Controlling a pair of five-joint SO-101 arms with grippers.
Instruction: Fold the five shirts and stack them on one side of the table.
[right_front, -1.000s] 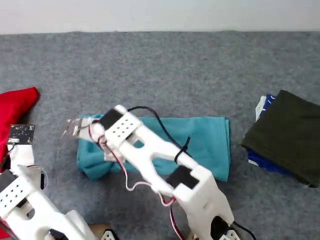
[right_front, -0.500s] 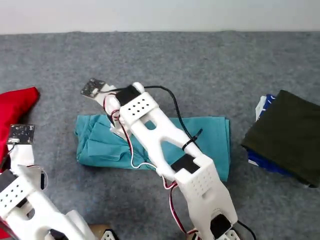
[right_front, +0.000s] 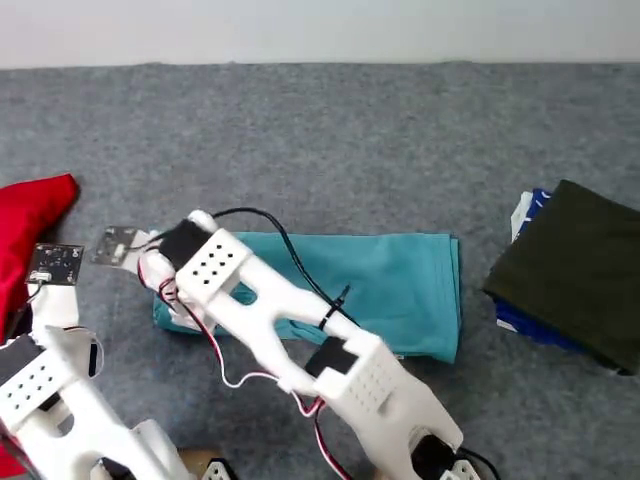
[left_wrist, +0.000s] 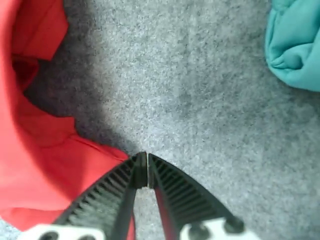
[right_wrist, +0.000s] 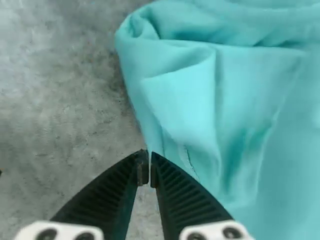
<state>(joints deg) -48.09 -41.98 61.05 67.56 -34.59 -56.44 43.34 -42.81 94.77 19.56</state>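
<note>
A teal shirt (right_front: 400, 280) lies folded into a long strip across the middle of the grey table (right_front: 330, 140). My right arm (right_front: 250, 300) stretches over its left end. There my right gripper (right_wrist: 145, 165) is shut and empty, low over the carpet right beside the rumpled teal shirt (right_wrist: 225, 100) edge. A red shirt (right_front: 30, 215) lies crumpled at the table's left edge. My left gripper (left_wrist: 146, 167) is shut just beside the red shirt (left_wrist: 35, 150), and the teal end (left_wrist: 297, 45) shows farther off. A stack of folded shirts (right_front: 575, 270), dark green on top, sits at the right.
My left arm (right_front: 45, 385) stands at the near left corner, close to the right arm's wrist. A white wall (right_front: 320, 30) bounds the far edge. Bare carpet stretches behind the teal shirt and between it and the stack.
The right arm swung to the far side of the teal shirt's left end, spreading out the bunched cloth there, then came back down to the left edge. The left arm barely shifted.
</note>
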